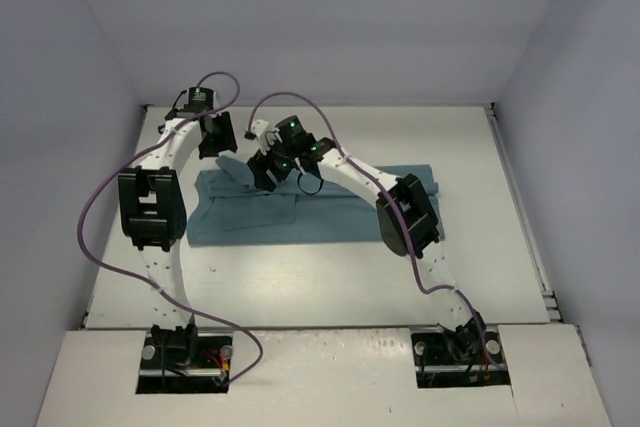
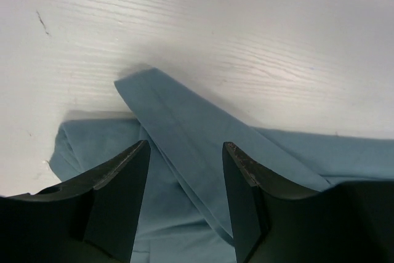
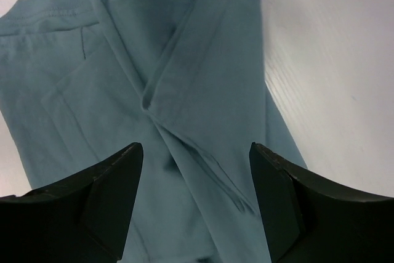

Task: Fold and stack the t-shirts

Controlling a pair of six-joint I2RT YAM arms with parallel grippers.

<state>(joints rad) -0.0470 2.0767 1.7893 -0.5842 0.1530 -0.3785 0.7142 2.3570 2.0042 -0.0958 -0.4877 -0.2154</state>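
Note:
One teal t-shirt lies partly folded across the middle of the white table, with a sleeve folded in at its left end. My left gripper hovers open at the shirt's far-left back corner. In the left wrist view its fingers straddle a folded strip of the t-shirt, and the left gripper holds nothing. My right gripper is over the shirt's upper left part. It stands open above creased folds of the t-shirt, and the right gripper is empty too.
Bare white table surrounds the shirt, bounded by pale walls at the back and sides. The right arm's elbow hangs over the shirt's right end. The left arm's elbow is beside its left edge. Purple cables loop by the arms.

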